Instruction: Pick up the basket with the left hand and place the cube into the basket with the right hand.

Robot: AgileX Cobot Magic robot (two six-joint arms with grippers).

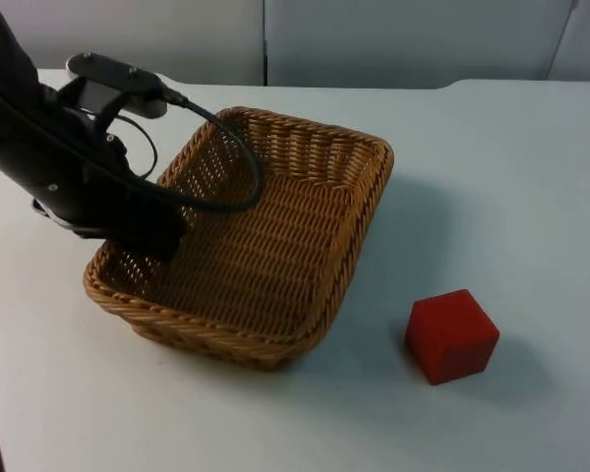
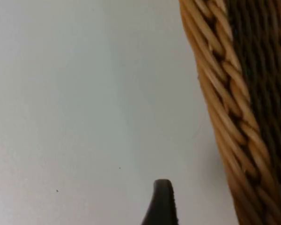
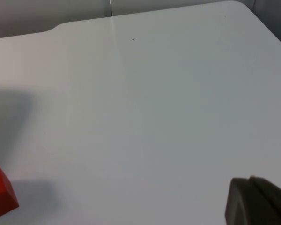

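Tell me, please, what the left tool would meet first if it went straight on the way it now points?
Probably the bare table just outside the basket's rim, which runs close beside the fingertip; depth is unclear.

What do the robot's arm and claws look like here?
The left arm is matte black and boxy with small pale screws. The left claw's fingertip is black, slim and tapered; the right claw's fingertip looks dark, blunt and blocky.

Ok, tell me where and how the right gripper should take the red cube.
Grip the red cube across two opposite upright faces, coming down from above. It sits flat on the white table, apart from the basket, with flat parallel sides and open space all around, so a top-down pinch looks safest.
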